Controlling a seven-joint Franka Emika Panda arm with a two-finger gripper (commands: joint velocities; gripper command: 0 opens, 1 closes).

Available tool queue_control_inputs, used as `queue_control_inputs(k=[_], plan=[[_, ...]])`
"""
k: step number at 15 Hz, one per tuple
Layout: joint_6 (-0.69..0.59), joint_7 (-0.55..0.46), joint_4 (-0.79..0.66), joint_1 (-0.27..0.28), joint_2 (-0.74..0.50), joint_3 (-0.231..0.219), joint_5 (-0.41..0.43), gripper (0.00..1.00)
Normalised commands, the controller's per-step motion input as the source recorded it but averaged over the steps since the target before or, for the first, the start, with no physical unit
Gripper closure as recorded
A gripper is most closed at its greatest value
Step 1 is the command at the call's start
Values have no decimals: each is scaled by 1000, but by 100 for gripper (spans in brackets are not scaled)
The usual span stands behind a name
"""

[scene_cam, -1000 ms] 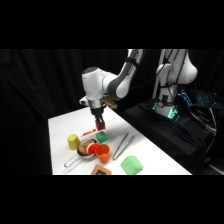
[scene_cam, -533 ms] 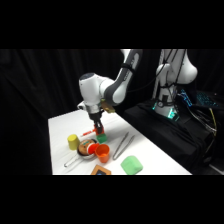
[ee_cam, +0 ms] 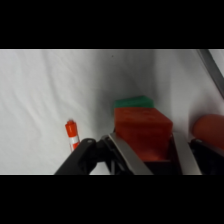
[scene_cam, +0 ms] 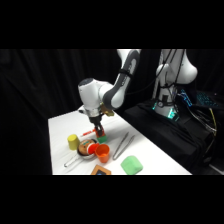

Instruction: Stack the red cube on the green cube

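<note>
Red cube (ee_cam: 142, 131) clamped in tool (ee_cam: 146, 150) | wrist: green cube (ee_cam: 132, 103) just beneath | side: cubes barely visible.

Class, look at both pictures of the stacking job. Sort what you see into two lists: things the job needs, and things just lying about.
Needed for the job:
red cube, held in the gripper
green cube, just beneath it

Just lying about:
orange cup
yellow cup
metal tongs
pale green rounded object
red marker
</note>
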Motion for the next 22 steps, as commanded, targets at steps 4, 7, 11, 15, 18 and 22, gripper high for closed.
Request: queue_control_inputs(k=[4, 7, 11, 15, 18, 22], plan=[[-54, -130, 66, -56, 0, 56, 140, 7], [-83, -137, 19, -47, -51, 50, 110, 0], [-132, -121, -19, -24, -116, 28, 65, 0], [-162, -96, -79, -8, -243, -5, 22, 0], [-176, -83, -107, -1, -298, -20, -3, 0], [-204, -86, -128, -5, -369, -21, -13, 0]])
